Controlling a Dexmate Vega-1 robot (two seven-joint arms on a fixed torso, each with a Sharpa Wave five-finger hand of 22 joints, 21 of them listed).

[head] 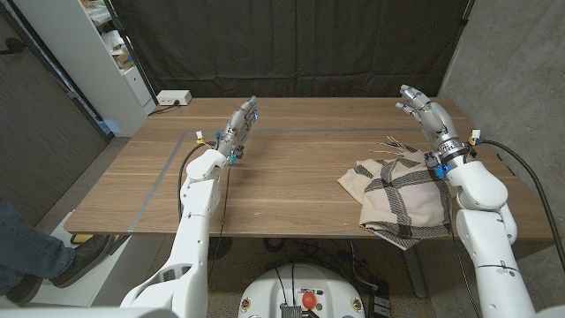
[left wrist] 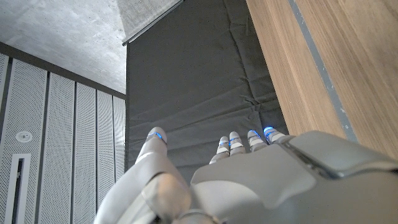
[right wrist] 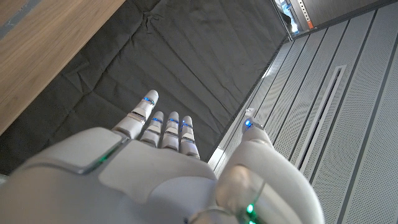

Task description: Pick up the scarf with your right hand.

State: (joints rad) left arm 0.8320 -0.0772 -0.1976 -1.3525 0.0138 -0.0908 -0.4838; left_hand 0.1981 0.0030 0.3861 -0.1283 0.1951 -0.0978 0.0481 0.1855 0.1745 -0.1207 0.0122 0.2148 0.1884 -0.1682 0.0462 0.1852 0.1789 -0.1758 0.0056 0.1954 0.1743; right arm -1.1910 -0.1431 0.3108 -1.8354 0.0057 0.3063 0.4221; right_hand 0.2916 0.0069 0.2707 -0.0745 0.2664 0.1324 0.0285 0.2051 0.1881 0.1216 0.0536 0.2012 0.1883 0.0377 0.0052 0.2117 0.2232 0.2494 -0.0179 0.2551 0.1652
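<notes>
The scarf point(head: 399, 196), beige with dark plaid stripes and a fringe at its far edge, lies crumpled on the wooden tabletop point(head: 291, 181) at about 4 o'clock from the table's centre, its near fold reaching the front edge. The right forearm passes just beside the scarf's right side.

The right hand point(head: 421, 108) is raised beyond the scarf, at about 1 o'clock from it and apart from it, holding nothing, with the fingers extended and the thumb set off to the side. In the right wrist view the right hand point(right wrist: 168, 168) shows its palm with the fingers point(right wrist: 163, 127) straight and close side by side and the thumb held apart, against the black curtain point(right wrist: 186, 68) and a grey perforated wall panel.

The left hand point(head: 239, 124) is at about 10 o'clock from the table's centre, well apart from the scarf, fingers stretched out toward the far edge and gripping nothing. The left wrist view shows the left hand point(left wrist: 249, 180) with fingers point(left wrist: 239, 142) straight and side by side, thumb apart, the curtain behind them.

A strip of grey tape point(head: 163, 177) runs across the tabletop's left part. A white power strip point(head: 173, 98) sits on the far left corner, beside a white shelf unit point(head: 97, 53). A person's leg and shoe point(head: 35, 252) show at the lower left edge of the head view.
</notes>
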